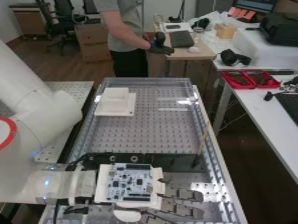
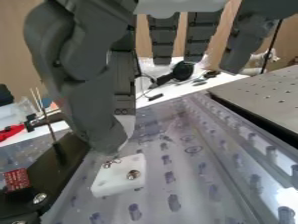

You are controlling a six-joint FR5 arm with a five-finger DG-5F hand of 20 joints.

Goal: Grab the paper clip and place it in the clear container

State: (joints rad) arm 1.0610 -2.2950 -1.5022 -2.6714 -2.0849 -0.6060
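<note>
In the high view the hand (image 1: 178, 196) is over the bench's near part, its fingers straight and spread away from the arm. In the wrist view the hand (image 2: 93, 92) is open; one thick digit reaches down just over a small white block (image 2: 120, 175), and I cannot tell whether they touch. On that block lie a round screw head and a small shiny metal piece (image 2: 112, 162), which I cannot surely tell as the paper clip. Nothing is held. I cannot make out which object is the clear container.
A black bar (image 1: 151, 160) crosses the bench beside the hand, with a thin upright stick (image 1: 203, 139) at its end. White plates (image 1: 114, 104) lie farther back on the perforated surface (image 1: 143, 132). Red trays (image 1: 249, 80) stand on the side table.
</note>
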